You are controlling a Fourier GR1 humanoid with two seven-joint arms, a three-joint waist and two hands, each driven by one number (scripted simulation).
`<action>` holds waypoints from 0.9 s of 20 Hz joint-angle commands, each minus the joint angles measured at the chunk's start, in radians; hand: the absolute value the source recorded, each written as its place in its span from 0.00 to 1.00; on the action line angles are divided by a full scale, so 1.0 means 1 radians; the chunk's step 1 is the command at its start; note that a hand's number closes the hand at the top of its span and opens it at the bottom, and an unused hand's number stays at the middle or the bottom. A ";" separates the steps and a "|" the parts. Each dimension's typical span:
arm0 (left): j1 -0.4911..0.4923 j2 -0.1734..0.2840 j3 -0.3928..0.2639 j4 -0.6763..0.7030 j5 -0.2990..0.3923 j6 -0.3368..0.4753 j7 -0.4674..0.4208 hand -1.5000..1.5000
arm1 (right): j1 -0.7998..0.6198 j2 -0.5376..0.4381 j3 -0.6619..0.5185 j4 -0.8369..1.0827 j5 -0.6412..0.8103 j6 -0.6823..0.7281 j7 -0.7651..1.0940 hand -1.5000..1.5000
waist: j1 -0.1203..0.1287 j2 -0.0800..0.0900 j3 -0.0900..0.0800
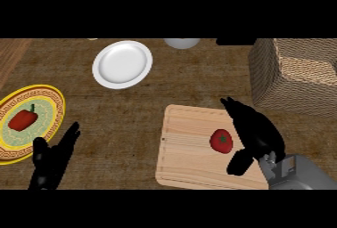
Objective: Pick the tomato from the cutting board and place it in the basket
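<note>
Brown, mottled counter (132, 111) fills the frame, and a pale wooden cutting board (191, 156) lies at lower centre-right. On that board, near its middle, sits the tomato (222, 141), red with a small green stem patch. The right hand (253, 133) is just beside it on the right: the fingers (235, 108) stretch toward the upper left past the tomato, and the thumb (238, 164) hangs below it, so the hand brackets the tomato but is apart from it, not yet clamped on anything. A woven basket (296, 80) stands at the upper right of the frame, near the board's far right corner.

At the lower left the left hand (52, 158) rests with straight fingers, next to a yellow-rimmed plate (49, 95) that carries a red pepper (24, 119). A white plate (122, 64) lies at upper centre, with a grey bowl (182, 42) partly cut off by the top edge.

The step in hand looks like the closing grasp. To do it well, I would slide the palm a little further left so the tomato sits between thumb and fingers, then curl both round its widest part; being round, it may roll away across the board if touched on 1 side only. After that, lift straight up before swinging toward the basket, high enough to clear its wall.
</note>
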 commanded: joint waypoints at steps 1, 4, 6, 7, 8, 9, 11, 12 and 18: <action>0.001 -0.039 0.001 0.114 -0.006 -0.002 -0.001 0.50 | 0.036 0.054 0.019 -0.027 0.076 -0.024 0.025 0.00 | -0.005 0.006 -0.010; 0.046 -0.029 -0.021 -0.007 -0.012 -0.007 0.062 0.50 | 0.031 0.081 -0.005 0.076 0.103 -0.032 -0.063 0.00 | 0.003 0.006 -0.010; -0.007 -0.022 0.014 0.089 0.002 -0.034 0.040 0.50 | 0.069 0.054 -0.013 0.011 0.094 0.003 -0.050 0.00 | -0.007 0.006 -0.010; 0.002 -0.018 0.021 0.090 0.000 -0.046 0.018 0.50 | 0.010 0.083 -0.052 0.039 0.071 0.053 -0.016 0.00 | -0.002 0.006 -0.010; -0.016 -0.036 0.017 0.092 -0.015 -0.021 0.016 0.50 | 0.048 0.114 0.003 0.161 0.154 -0.045 -0.117 0.00 | 0.002 0.008 -0.010; -0.015 -0.050 -0.004 0.035 -0.030 0.014 0.082 0.50 | -0.044 0.154 -0.014 0.161 0.121 0.045 -0.030 0.00 | 0.006 0.008 -0.010; -0.028 -0.030 0.035 0.133 -0.013 -0.037 0.007 0.50 | 0.048 0.104 -0.023 0.158 0.123 0.032 -0.089 0.00 | -0.002 0.008 -0.010; 0.061 -0.032 0.000 -0.024 -0.023 -0.013 0.062 0.50 | 0.028 0.123 -0.014 0.147 0.120 0.080 -0.028 0.00 | 0.006 0.005 -0.010; 0.022 -0.051 0.017 0.071 -0.041 -0.037 0.016 0.50 | 0.034 0.165 -0.051 0.189 0.146 0.112 -0.053 0.00 | 0.000 0.006 -0.010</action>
